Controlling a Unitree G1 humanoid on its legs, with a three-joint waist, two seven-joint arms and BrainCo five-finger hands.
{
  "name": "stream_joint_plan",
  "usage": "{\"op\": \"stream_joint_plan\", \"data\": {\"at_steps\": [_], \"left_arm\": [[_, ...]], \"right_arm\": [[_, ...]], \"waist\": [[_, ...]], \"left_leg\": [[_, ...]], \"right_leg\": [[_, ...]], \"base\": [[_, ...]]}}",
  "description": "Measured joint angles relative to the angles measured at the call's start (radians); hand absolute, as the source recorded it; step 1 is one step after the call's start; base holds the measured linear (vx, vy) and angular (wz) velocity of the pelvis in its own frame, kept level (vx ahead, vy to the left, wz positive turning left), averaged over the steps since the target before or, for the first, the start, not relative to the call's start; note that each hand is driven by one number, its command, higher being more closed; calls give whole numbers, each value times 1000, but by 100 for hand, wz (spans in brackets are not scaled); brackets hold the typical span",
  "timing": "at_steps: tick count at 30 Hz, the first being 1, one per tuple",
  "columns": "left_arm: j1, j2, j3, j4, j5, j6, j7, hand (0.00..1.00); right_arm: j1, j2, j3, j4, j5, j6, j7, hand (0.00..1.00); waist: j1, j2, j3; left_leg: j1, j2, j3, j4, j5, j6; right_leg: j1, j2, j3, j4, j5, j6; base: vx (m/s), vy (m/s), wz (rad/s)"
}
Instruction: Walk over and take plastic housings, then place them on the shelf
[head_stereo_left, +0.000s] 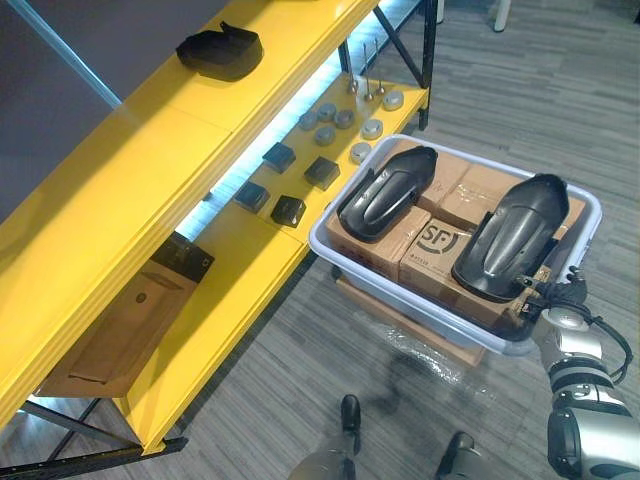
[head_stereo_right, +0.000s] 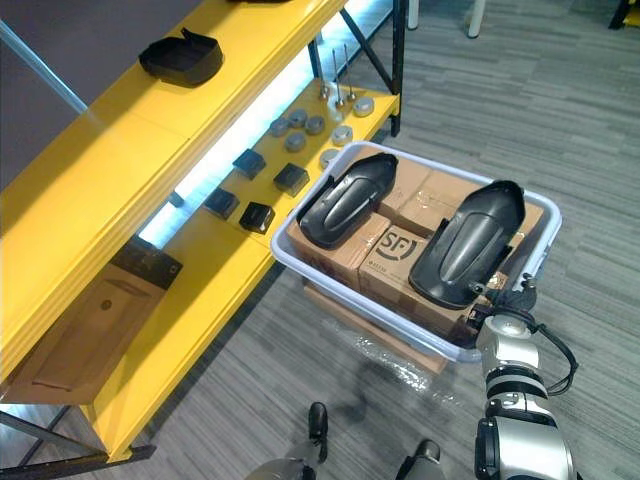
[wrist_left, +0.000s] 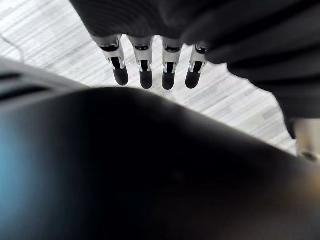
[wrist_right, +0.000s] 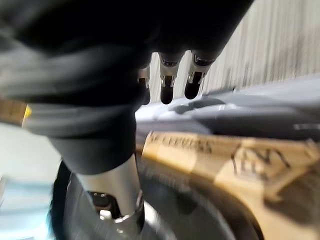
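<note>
From the head cameras I get the whole layout. A bin (head_stereo_left: 320, 242) of boxes (head_stereo_left: 440, 255) stands beside the yellow shelf (head_stereo_left: 100, 190). The left housing (head_stereo_left: 385, 192) and right housing (head_stereo_left: 510, 238) lie on the boxes, and a third housing (head_stereo_left: 220, 50) sits on the shelf's top board. The wrist cameras add the fingers, which are too small to read from the head. The right robot hand (wrist_right: 166, 80) has its fingers straight and holds nothing. They point toward the bin's rim, with a box edge just past them. In the head views this hand sits at the bin's near right corner, just beside the right housing's near end, and I cannot tell whether it touches. The left robot hand (wrist_left: 142, 65) hangs over carpet (wrist_left: 40, 30), fingers straight, empty. The two housings in the bin lie parallel. Their long axes run from near-left to far-right, with the rounded ends away from the robot.
</note>
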Motion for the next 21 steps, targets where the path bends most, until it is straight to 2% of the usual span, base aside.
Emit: {"op": "stream_joint_plan", "data": {"at_steps": [3,7,8,12,15,17,21], "left_arm": [[-12,2,-3,15,-2,1,-2,0],[-40,17,-35,19,-35,9,-2,0],[-51,21,-35,20,-57,15,-2,0],[-70,31,-33,24,-67,20,-3,0],[-83,37,-11,25,-97,21,-3,0],[-89,40,9,24,-99,19,-3,0],[-111,42,24,23,-102,17,-1,0]], "right_arm": [[-1,-1,-20,-72,-13,21,-60,0],[-14,-5,-15,-116,-13,58,-66,0],[-31,-5,-11,-118,-10,71,-56,100],[-60,-37,48,-124,-12,103,-37,100],[-63,-87,70,-123,-10,124,27,100],[-63,-101,93,-120,-10,132,72,100],[-63,-98,148,-110,12,155,149,100]], "waist": [[-12,1,10],[-10,1,15],[-9,0,21],[-13,-6,33],[-12,-13,41],[-13,-24,48],[-11,-27,50]], "left_leg": [[-16,-13,14,15,2,-2],[-64,-9,52,52,-5,-6],[-85,-8,55,72,-14,-9],[-178,9,68,197,-76,-12],[-255,36,72,318,-131,-20],[-268,49,72,346,-139,-23],[-277,72,84,353,-139,-23]], "right_leg": [[-18,-20,5,25,-10,-8],[-63,-26,17,55,-21,-12],[-83,-28,22,70,-25,-16],[-143,-31,37,119,-38,-22],[-188,-22,44,160,-53,-33],[-191,-14,43,173,-57,-37],[-191,-12,21,179,-63,-47]], "base": [[38,-29,7],[7,-28,7],[-26,-31,2],[-76,-37,-3],[-92,-35,-5],[-58,-45,-6],[-40,-58,12]]}}
